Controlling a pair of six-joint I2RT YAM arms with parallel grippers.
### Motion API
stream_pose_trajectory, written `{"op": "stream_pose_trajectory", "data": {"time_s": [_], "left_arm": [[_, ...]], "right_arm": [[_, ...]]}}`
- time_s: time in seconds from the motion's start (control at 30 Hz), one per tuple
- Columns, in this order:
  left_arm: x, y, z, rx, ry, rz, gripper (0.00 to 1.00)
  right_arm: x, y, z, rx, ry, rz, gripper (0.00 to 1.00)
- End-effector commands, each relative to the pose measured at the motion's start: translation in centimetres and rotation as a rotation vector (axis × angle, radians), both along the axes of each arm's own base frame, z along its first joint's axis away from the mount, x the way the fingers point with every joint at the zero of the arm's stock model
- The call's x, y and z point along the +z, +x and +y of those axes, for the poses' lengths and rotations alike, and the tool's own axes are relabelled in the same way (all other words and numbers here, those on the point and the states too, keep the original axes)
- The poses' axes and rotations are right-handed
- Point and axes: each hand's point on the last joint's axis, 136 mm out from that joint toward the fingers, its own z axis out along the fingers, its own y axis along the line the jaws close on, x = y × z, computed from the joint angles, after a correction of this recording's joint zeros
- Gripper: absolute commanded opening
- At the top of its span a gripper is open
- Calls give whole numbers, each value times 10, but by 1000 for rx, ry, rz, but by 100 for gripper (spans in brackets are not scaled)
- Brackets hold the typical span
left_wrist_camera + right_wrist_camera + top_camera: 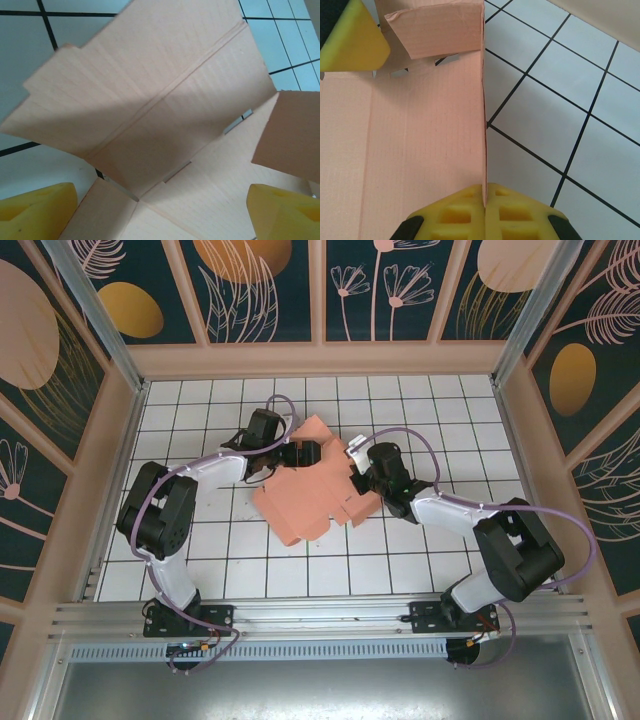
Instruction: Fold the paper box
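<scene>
here, my right gripper [484,200] is pinched tight on an upright edge of the paper box [315,490] — my left gripper [160,210] gapes wide over its creased panels, holding nothing. further out, the paper box lies mostly flat on the white tiled table [420,550], between my two arms.

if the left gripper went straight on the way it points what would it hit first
The paper box: its creased cardboard panels lie straight ahead of the open left gripper. How close they are is hard to judge.
</scene>
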Motion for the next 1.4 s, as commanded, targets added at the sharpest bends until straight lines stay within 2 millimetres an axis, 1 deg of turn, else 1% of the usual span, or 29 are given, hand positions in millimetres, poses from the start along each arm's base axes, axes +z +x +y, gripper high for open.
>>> {"op": "stream_pose_trajectory", "data": {"time_s": [0.0,0.1,0.23,0.37,0.43,0.53,0.6,0.73,0.8,0.87,1.03,1.17,1.3,1.37], "left_arm": [[34,-5,-10,-45,-81,-35,87],[39,-14,-16,-90,-128,-22,87],[27,-26,-21,-129,-147,49,86],[12,-33,-19,-128,-138,92,84],[2,-36,-18,-119,-136,122,80],[-6,-40,-21,-117,-159,163,71],[-12,-40,-21,-113,-163,180,67],[-33,-41,-20,-93,-144,228,61],[-43,-42,-18,-79,-135,251,60],[-53,-42,-15,-56,-118,263,61],[-85,-42,0,23,-38,311,62],[-107,-43,12,90,73,346,63],[-119,-41,25,168,141,365,62],[-121,-40,30,199,161,362,63]], "right_arm": [[4,1,-2,-13,15,-3,0],[3,3,-1,-16,17,1,0],[2,5,1,-17,17,3,0],[0,6,0,-28,11,5,0],[0,7,0,-31,9,3,0],[-1,8,0,-39,6,3,0],[-3,9,-1,-42,2,6,0],[-5,9,0,-45,-4,9,0],[-6,9,0,-45,-8,12,0],[-6,9,0,-47,-10,11,0],[-7,9,0,-46,-9,14,0],[-8,9,1,-43,-19,13,0],[-17,9,2,-44,-73,12,0],[-22,9,2,-49,-103,13,0]]}}
